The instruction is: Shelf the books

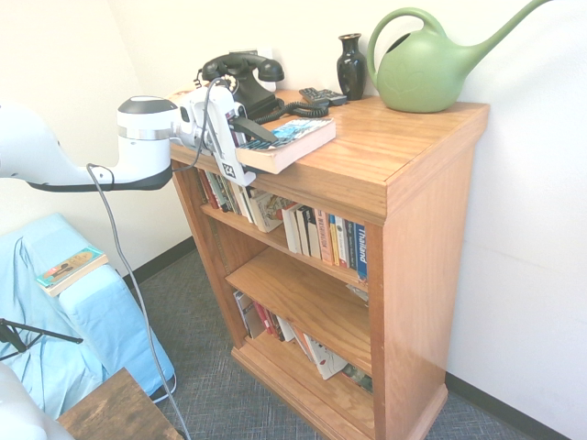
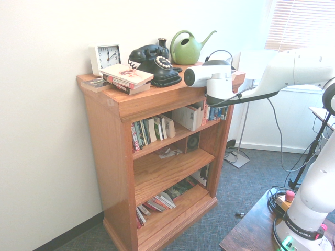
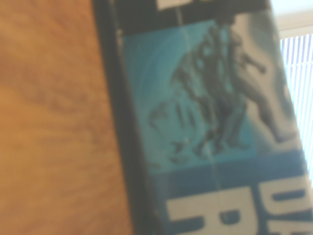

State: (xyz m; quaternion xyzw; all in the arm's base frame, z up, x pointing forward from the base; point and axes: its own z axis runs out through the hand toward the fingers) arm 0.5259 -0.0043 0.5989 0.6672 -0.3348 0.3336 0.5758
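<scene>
Bookcase (image 1: 417, 266): upper shelf held a row of upright books (image 1: 323, 236), middle shelf nearly bare, bottom had leaning books (image 1: 303, 344). On top: black phone (image 1: 240, 78), vase (image 1: 351, 66), green watering can (image 1: 431, 64), clock (image 2: 105, 56). Thick paperback (image 1: 292, 142) lay flat at the top's front edge, overhanging. My gripper (image 1: 252, 137) was at its edge, fingers either side; couldn't tell whether clamped. Grey carpet, white walls.

You are looking at a home-like study corner: a wooden bookcase (image 1: 404, 174) partly filled with books (image 1: 326, 238), an old dial telephone (image 2: 154, 63), a clock (image 2: 106, 56), a vase (image 1: 351, 66) and a green watering can (image 1: 426, 64) on top, grey carpet (image 1: 197, 321), white walls, a blinded window (image 2: 301, 23).
</scene>
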